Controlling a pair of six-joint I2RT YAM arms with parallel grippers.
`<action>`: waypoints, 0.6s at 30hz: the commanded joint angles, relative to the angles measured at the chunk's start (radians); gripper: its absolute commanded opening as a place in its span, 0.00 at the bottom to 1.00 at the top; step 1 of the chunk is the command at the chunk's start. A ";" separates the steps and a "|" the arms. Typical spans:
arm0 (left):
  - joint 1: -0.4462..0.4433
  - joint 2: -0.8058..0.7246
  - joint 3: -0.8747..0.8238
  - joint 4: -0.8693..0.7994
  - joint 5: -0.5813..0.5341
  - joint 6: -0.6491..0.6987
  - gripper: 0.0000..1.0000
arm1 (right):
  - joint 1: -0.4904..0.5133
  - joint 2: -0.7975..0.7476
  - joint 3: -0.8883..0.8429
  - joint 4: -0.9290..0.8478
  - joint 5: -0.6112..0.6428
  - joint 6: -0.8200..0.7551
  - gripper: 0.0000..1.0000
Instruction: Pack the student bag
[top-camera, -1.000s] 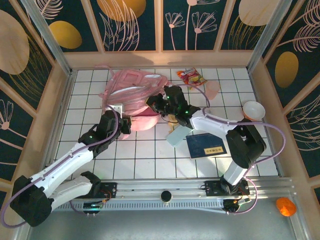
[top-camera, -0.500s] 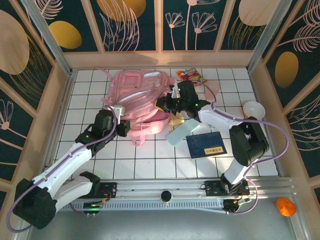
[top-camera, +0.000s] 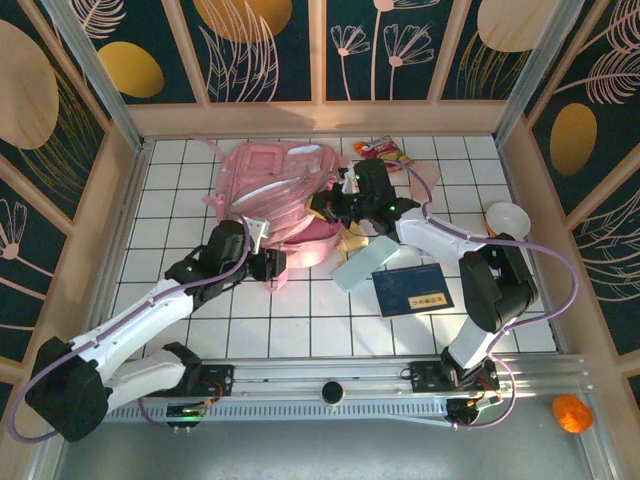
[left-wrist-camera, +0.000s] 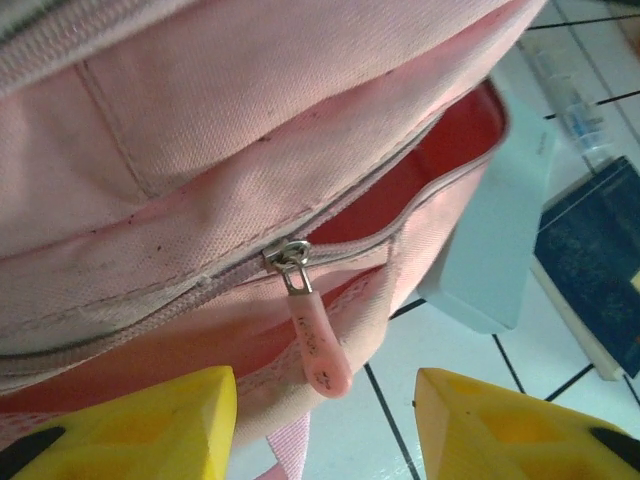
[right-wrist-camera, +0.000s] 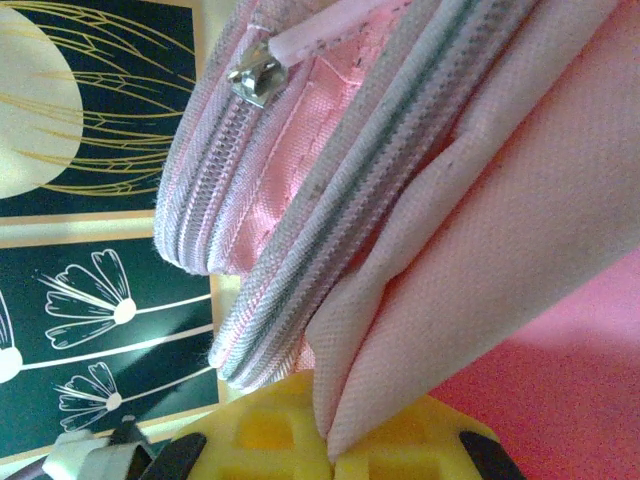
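The pink student bag (top-camera: 268, 190) lies at the back middle of the tiled floor, its mouth gaping to show red lining (left-wrist-camera: 440, 150). My left gripper (top-camera: 272, 266) is at the bag's near edge and is open. Its yellow fingers (left-wrist-camera: 130, 425) stand well apart, with the pink zipper pull (left-wrist-camera: 320, 350) hanging between and just above them, untouched. My right gripper (top-camera: 320, 208) is at the bag's right edge. It is shut on a fold of the bag's pink fabric (right-wrist-camera: 440, 300), pinched between its yellow pads (right-wrist-camera: 270, 435). A second zipper slider (right-wrist-camera: 255, 75) shows above.
A pale blue box (top-camera: 362, 265) and a dark blue book (top-camera: 412, 290) lie right of the bag. A snack packet (top-camera: 383, 152) sits at the back, a white bowl (top-camera: 507, 220) at the right. Yellow items (top-camera: 352, 240) lie under my right arm.
The right gripper pulled the bag's edge to the right, spreading the bag open. The left gripper has moved right along the bag's near edge to the zipper pull.
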 joint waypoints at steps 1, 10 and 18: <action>-0.007 0.033 0.035 -0.015 -0.053 -0.037 0.51 | 0.016 -0.050 0.058 0.071 -0.022 0.011 0.00; -0.008 0.112 0.060 0.069 -0.076 -0.054 0.38 | 0.035 -0.049 0.063 0.076 -0.039 0.012 0.00; -0.007 0.062 0.020 -0.011 -0.161 0.011 0.06 | -0.019 -0.066 0.058 -0.021 -0.110 -0.075 0.00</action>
